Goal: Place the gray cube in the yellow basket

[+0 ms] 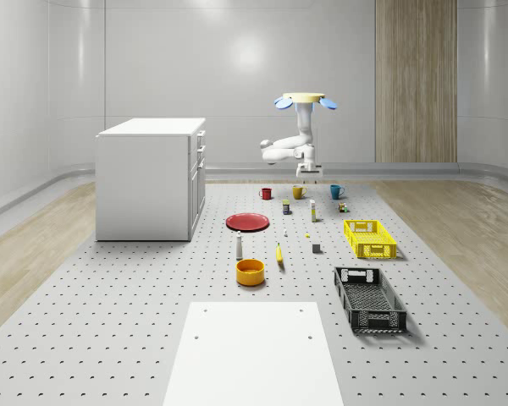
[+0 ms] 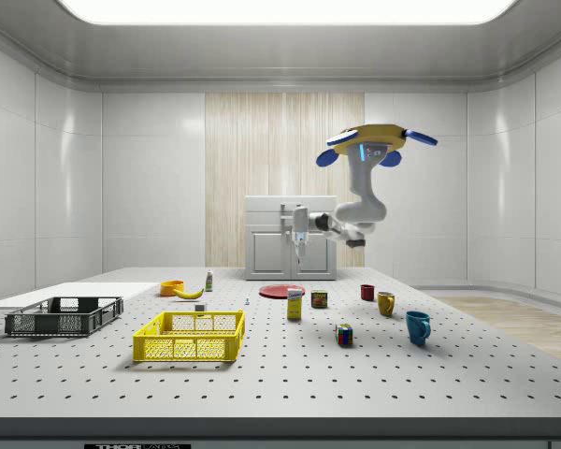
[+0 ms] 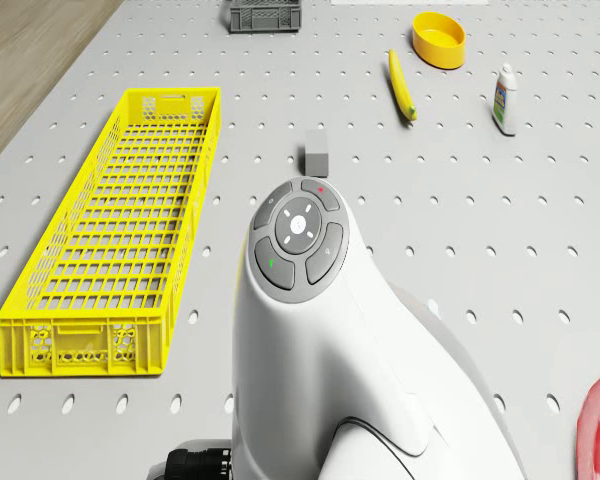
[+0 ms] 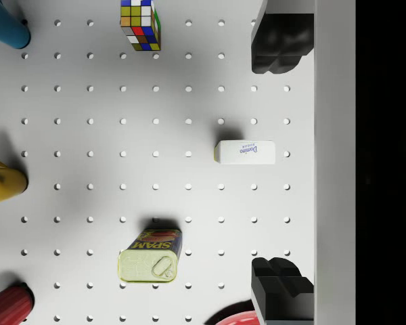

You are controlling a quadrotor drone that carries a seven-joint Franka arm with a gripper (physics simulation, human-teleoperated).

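- The small gray cube [image 1: 317, 248] is seen on the perforated table [image 1: 110, 321], just beside the long yellow mesh basket [image 1: 370, 238] — apart from it.
- A yellow banana [image 3: 402, 86] and an orange bowl [image 3: 439, 38] are set beyond the cube.
- The drone [image 2: 372, 142] is held hovering above the mugs' end of the table; the arm is bent, its gripper [image 4: 283, 166] pointed down with fingers spread wide over a white sugar box [image 4: 245, 152] — nothing grasped.
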